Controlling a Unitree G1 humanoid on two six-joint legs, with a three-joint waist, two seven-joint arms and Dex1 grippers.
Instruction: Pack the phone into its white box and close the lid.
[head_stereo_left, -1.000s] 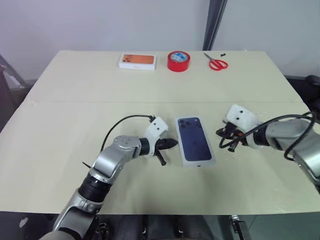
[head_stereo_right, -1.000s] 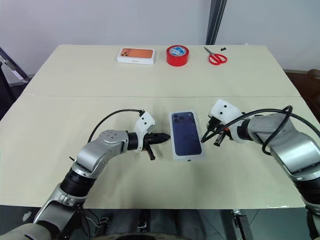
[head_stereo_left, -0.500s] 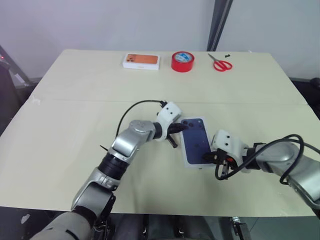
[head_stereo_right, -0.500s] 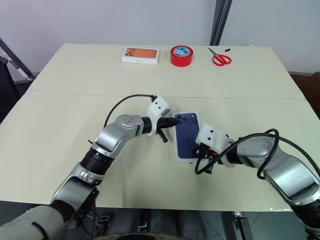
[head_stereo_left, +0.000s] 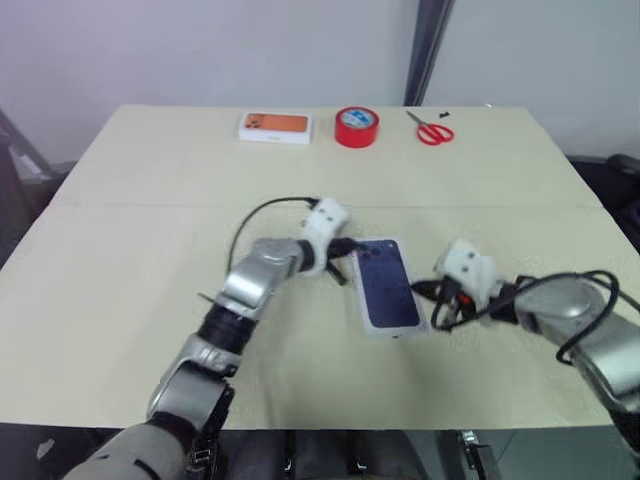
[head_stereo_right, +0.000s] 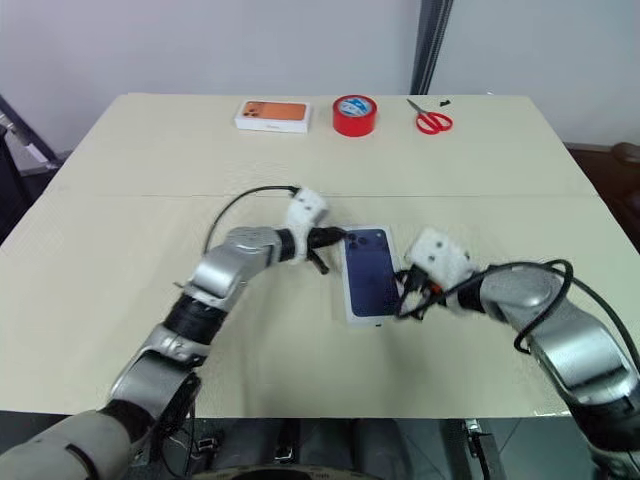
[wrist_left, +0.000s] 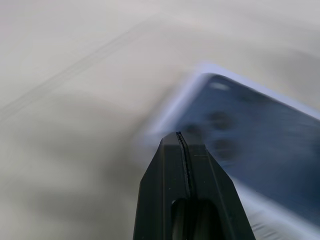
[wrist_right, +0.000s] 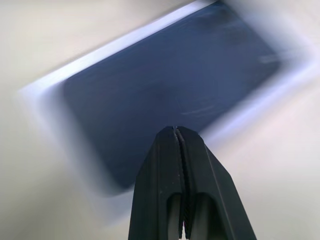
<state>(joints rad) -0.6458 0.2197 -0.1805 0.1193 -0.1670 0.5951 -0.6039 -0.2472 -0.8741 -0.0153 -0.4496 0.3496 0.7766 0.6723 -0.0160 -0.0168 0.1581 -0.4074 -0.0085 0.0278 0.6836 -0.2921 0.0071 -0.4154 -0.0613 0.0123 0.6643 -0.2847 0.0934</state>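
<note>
Pale cream covers the table (head_stereo_right: 120, 200), with a blank wall behind it. Along the far edge, from left to right, sit an orange-topped box (head_stereo_right: 272, 115), a roll of red tape (head_stereo_right: 354, 114) and red-handled scissors (head_stereo_right: 430, 121), all well apart from the work.

Nearer, the left gripper (head_stereo_right: 335, 238) has its two black fingers pressed together, empty, the tip at the far left corner of the white box (head_stereo_right: 349, 313). The box is closed, a navy phone (head_stereo_right: 371, 281) back pictured on its lid, camera cluster at the far end, white rim showing around it. To its right, the right gripper (head_stereo_right: 409, 292) is likewise closed on nothing, its tip just beside the box's right wall.

The closed box looks stiff, slim and slick, likely to slide under a pinch, so its long edges are the safer hold. The thin-walled box probably shifts easily when nudged; steadying opposite sides seems wise.
</note>
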